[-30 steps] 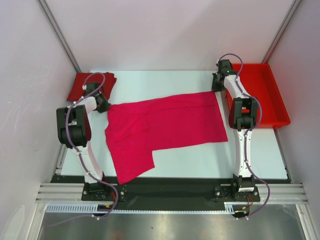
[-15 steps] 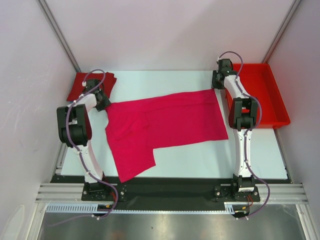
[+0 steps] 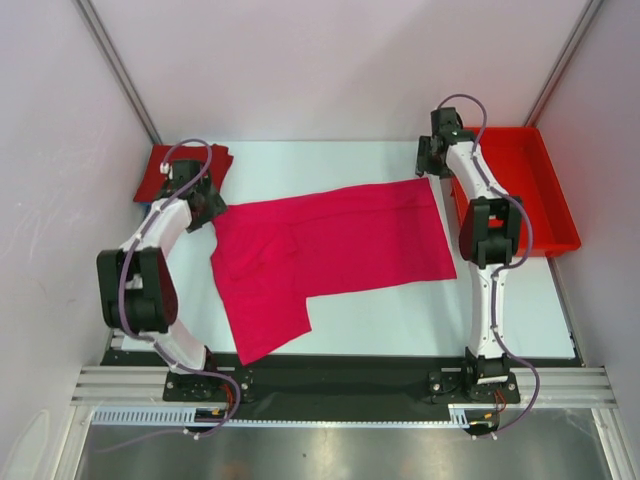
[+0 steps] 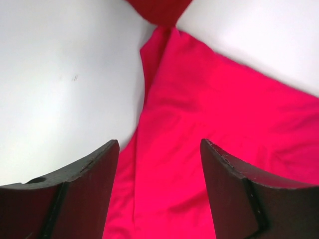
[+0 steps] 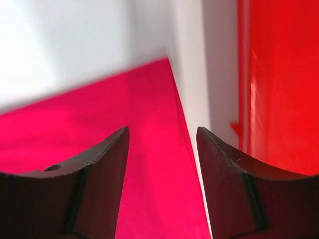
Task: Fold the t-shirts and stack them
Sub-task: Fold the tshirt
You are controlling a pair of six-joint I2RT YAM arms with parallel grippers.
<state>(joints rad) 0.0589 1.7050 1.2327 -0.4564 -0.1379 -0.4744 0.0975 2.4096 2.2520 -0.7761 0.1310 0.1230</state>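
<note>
Magenta-pink t-shirt lies flat, plain, partly folded into a rough L shape, across the middle of the desk. Crimson t-shirt sits folded at the desk's far-left corner, partly hidden.

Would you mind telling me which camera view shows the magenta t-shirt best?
The top external view: the magenta t-shirt lies there whole on the table. The left wrist view shows only a creased part, the right wrist view only one corner near the red tray.
</note>
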